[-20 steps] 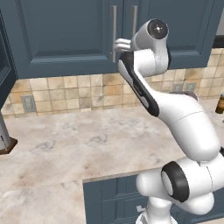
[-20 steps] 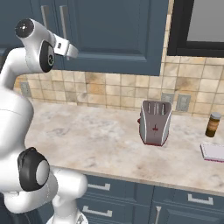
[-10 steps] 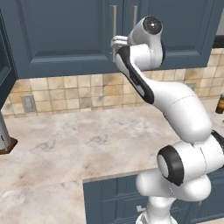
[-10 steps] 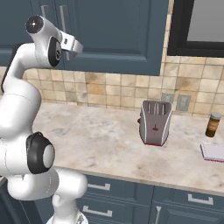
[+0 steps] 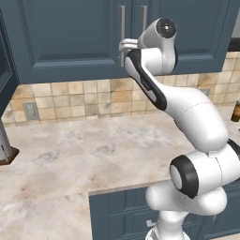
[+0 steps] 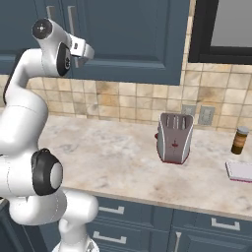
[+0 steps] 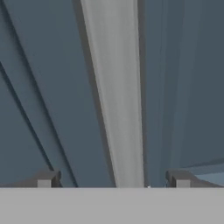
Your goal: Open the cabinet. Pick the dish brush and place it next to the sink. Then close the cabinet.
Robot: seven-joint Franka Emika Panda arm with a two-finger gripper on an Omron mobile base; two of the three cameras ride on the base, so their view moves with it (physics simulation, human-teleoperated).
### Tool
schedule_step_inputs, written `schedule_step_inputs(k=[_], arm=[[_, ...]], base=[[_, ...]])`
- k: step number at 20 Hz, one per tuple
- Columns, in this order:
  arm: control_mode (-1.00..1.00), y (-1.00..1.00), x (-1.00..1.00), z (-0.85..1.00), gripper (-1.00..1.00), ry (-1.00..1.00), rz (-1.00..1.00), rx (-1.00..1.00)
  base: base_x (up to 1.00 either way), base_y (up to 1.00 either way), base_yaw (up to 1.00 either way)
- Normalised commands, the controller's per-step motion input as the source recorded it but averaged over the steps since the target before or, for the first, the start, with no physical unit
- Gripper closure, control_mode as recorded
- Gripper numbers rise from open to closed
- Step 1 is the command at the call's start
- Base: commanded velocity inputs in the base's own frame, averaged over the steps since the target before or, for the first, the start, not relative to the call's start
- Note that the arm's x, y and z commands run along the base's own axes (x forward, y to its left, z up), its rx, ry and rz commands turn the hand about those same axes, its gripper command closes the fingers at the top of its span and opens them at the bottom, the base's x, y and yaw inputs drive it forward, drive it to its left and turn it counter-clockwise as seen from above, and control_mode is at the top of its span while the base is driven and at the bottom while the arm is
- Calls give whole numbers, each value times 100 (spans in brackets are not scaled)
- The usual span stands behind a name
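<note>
Clearly step one, opening the cabinet (image 5: 70,37), is in hand; both doors are shut. Going left to right: the left door's panel, then the right door's silver bar handle (image 5: 122,28) at that door's left edge, and the gripper (image 5: 125,45) right at the lower part of that handle. In the hand view the handle (image 7: 114,96) runs straight up the middle, with one fingertip (image 7: 45,179) to its left and the other to its right, so the gripper is wide open and straddles the bar without pinching it; nothing is held. The dish brush isn't visible, presumably behind the closed doors. Further right on the counter (image 6: 113,157) stand a toaster (image 6: 173,138) and a small brown jar (image 6: 238,141), well clear of the arm. Next move, by my read: close the fingers on the bar, then pull back along the door's swing so the hinge side stays right.
</note>
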Motion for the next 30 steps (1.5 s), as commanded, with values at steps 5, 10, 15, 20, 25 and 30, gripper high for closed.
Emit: schedule_step_inputs(k=[5,10,15,20,25,30], arm=[[-100,-6,40,-3,100,0,1,0],[-100,-29,8,0,100,0,0,0],[-100,-40,-8,0,100,-3,0,0],[-100,-50,-79,6,100,-1,0,0],[-100,-61,-100,23,100,0,-2,0],[-100,-80,-100,17,100,0,-4,0]], base=[[0,0,0],[0,0,0],[0,0,0],[0,0,0],[0,0,0],[0,0,0]])
